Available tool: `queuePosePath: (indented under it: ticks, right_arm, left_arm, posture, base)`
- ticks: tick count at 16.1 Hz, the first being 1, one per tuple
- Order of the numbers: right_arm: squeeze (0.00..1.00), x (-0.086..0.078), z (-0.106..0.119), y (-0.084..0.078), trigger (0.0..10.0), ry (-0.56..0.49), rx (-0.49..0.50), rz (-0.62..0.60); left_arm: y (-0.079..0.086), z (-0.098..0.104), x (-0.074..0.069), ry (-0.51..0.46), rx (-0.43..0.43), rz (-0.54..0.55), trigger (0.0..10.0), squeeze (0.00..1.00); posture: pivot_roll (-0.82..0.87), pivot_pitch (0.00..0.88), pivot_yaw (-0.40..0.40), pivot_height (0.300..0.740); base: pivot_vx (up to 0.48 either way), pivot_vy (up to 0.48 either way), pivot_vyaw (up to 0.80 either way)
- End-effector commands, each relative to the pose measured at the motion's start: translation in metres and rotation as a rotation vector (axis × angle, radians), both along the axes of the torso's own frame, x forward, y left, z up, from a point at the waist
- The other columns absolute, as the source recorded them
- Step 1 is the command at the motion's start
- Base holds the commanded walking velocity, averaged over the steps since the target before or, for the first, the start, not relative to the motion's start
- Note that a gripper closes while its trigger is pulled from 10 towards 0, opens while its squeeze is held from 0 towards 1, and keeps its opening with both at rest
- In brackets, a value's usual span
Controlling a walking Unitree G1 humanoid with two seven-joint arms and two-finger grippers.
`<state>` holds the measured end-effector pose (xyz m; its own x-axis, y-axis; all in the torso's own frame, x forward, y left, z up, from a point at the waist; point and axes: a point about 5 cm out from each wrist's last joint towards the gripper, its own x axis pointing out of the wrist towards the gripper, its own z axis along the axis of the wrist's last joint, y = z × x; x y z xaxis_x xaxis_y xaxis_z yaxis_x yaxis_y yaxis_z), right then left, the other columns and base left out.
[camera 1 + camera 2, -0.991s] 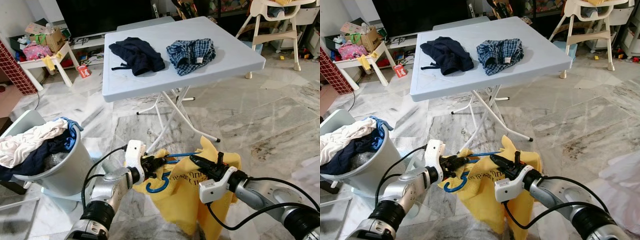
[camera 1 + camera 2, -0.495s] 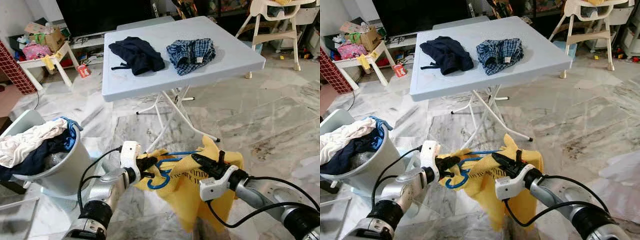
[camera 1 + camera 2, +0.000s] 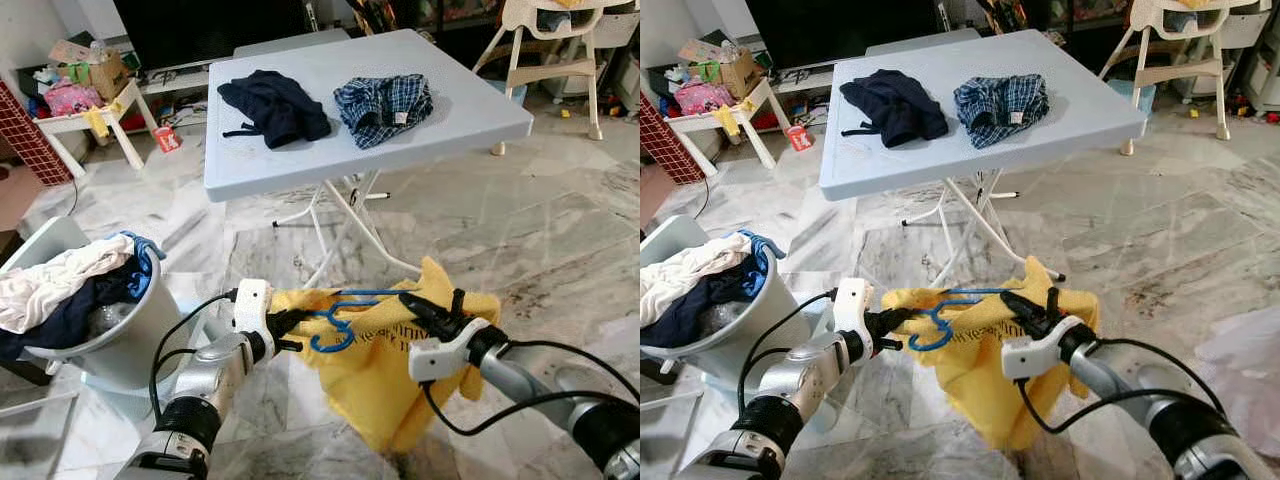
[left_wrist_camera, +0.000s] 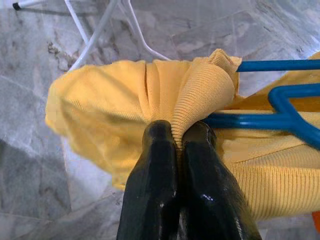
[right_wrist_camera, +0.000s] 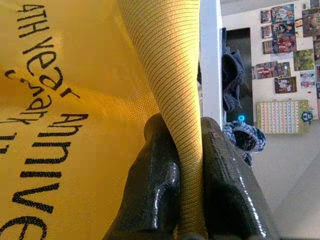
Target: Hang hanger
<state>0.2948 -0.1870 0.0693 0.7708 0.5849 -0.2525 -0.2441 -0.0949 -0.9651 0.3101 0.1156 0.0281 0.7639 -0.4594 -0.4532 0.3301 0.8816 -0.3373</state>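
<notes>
Shirt (image 3: 385, 380) and hanger (image 3: 335, 318) hang together between the two arms, low over the marble floor (image 3: 560, 210), well short of the desk (image 3: 470, 110). The left pincer (image 3: 281, 329) is clamped tight on the yellow ribbed collar where the blue hanger runs beside it; the right pincer (image 3: 418, 310) is closed on a fold of the same shirt at the other shoulder. The hanger's long axis runs left to right between them, its hook curling down nearer the left pincer, so that arm looks better placed to lead.
</notes>
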Motion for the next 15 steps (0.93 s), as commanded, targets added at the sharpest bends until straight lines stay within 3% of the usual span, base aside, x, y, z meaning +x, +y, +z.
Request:
queuePosePath:
  ticks: [1,7,9,11,13,15]
  right_arm:
    - [0.0,0.018,0.03,-0.034,10.0,-0.109,0.023,-0.148]
    - [0.0,0.026,0.051,-0.065,10.0,-0.126,0.015,-0.204]
    - [0.0,0.024,0.052,-0.07,10.0,-0.08,0.049,-0.214]
    - [0.0,0.02,0.048,-0.067,10.0,0.02,0.148,-0.219]
    - [0.0,0.015,0.043,-0.062,10.0,0.095,0.151,-0.176]
    - [0.0,0.009,0.04,-0.069,10.0,0.163,0.142,-0.177]
  left_arm:
    - [0.037,-0.016,-0.01,0.075,0.102,0.112,0.0,0.0]
    - [0.069,-0.015,-0.007,0.033,0.233,0.265,0.0,0.0]
    - [0.081,-0.013,-0.005,0.003,0.284,0.337,0.0,0.0]
    - [0.09,-0.007,-0.001,-0.043,0.309,0.41,0.0,0.0]
    - [0.094,-0.001,0.003,-0.082,0.336,0.446,0.0,0.0]
    - [0.102,0.003,0.005,-0.103,0.376,0.482,0.0,0.0]
  posture:
    - [-0.2,0.023,0.15,0.74]
    - [-0.19,0.019,0.149,0.74]
    - [-0.19,0.018,0.149,0.74]
    - [-0.19,0.019,0.151,0.74]
    - [-0.2,0.02,0.153,0.74]
    - [-0.2,0.021,0.156,0.74]
  base:
    - [0.0,0.0,0.0]
    - [0.0,0.0,0.0]
    - [0.0,0.0,0.0]
    - [0.0,0.0,0.0]
    - [0.0,0.0,0.0]
    - [0.0,0.0,0.0]
